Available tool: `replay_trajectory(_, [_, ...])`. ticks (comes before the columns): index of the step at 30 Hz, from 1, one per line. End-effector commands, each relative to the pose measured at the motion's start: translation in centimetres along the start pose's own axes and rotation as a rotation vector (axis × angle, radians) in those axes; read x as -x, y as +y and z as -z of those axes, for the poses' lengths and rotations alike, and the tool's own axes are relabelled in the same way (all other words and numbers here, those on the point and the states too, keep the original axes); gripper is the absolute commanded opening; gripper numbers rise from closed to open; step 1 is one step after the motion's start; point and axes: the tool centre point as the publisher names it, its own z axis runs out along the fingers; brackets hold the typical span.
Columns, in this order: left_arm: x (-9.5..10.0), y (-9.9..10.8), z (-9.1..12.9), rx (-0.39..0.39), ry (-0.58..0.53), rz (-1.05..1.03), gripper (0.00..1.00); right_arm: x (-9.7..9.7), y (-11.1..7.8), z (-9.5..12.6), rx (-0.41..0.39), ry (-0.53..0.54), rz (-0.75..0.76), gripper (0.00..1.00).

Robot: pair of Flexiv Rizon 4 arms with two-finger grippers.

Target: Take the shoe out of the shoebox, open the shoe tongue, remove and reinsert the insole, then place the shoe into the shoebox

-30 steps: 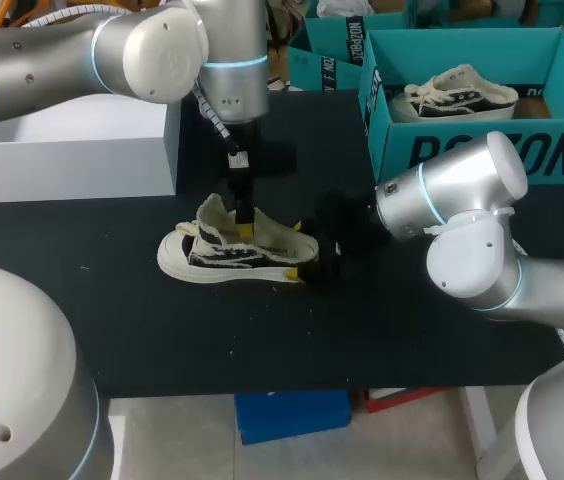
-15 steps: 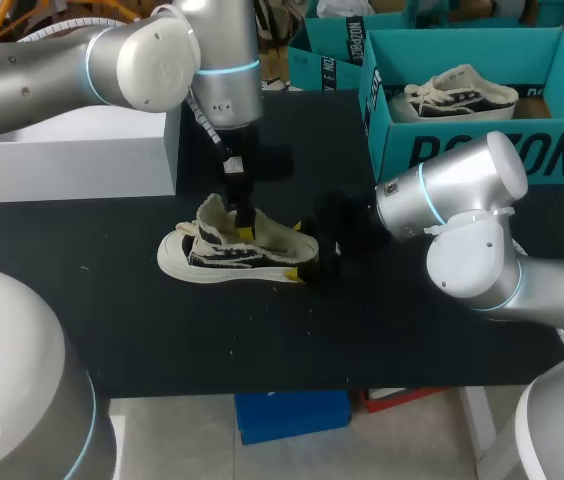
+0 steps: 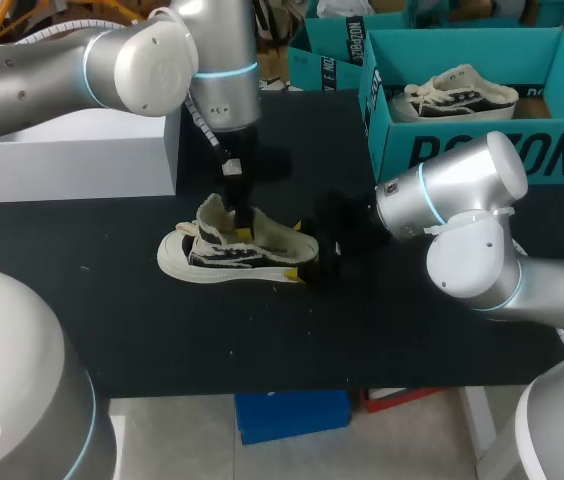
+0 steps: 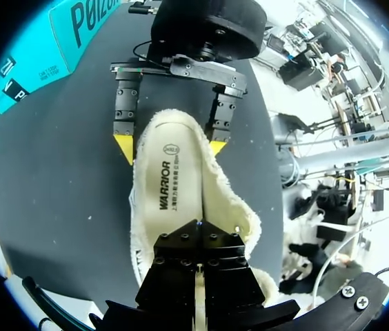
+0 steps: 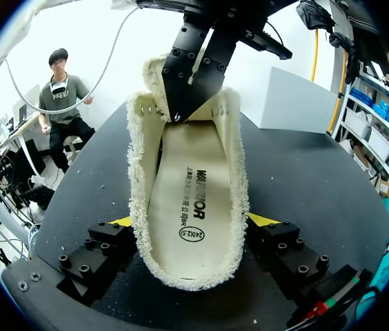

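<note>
The low-top canvas shoe (image 3: 232, 255) with black-and-white sides, a white rubber sole and a cream fleece lining stands upright on its sole in the middle of the table, outside the box. Its toe points left and its heel right. The cream printed insole (image 5: 193, 200) lies flat inside it, and the cream tongue (image 3: 212, 212) stands pulled up and forward over the laces.

The right gripper (image 3: 297, 250) holds the heel. Its jaws stand fairly wide, with one yellow tip against each fleecy side of the shoe.

The left gripper (image 3: 245, 228) comes straight down from above into the shoe's opening, just behind the raised tongue. Its jaws are drawn narrow, with only a thin slit between them. Their ends sit up at the raised tongue, but whether they pinch anything there I cannot tell.

The teal cardboard shoebox (image 3: 472, 150) stands open at the far right of the black table (image 3: 262, 340), well apart from the shoe. Inside it lies a second cream and black sneaker (image 3: 457, 90). At the far left stands a plain white rectangular box (image 3: 72, 150).
</note>
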Motion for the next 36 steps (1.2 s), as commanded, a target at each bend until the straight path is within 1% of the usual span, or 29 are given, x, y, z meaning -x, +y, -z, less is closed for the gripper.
replay_trajectory(1, [-0.4, 0.4, -0.7, -0.011, -0.017, -0.003, 0.00, 0.0, 0.0, -0.2, -0.001, -0.002, -0.001, 0.00])
replay_trajectory(6, [-0.4, 0.5, -1.2, -0.016, -0.009, -0.011, 0.00, 0.0, 0.0, -0.2, -0.001, -0.002, -0.001, 0.00])
replay_trajectory(16, [-0.5, 0.6, -2.6, -0.001, 0.005, -0.011, 0.00, 0.0, 0.0, -0.2, -0.001, -0.002, -0.001, 0.00])
replay_trajectory(25, [-0.4, 0.6, -4.7, 0.012, 0.031, 0.003, 0.00, 0.0, 0.0, -0.2, -0.001, -0.002, -0.001, 0.00])
replay_trajectory(32, [-0.4, 0.3, -5.4, 0.027, 0.010, 0.011, 0.00, 0.0, 0.0, -0.2, -0.001, -0.002, -0.001, 0.00])
replay_trajectory(36, [-0.4, 0.4, -5.9, 0.024, 0.020, 0.014, 0.00, 0.0, 0.0, -0.2, -0.001, -0.002, -0.001, 0.00])
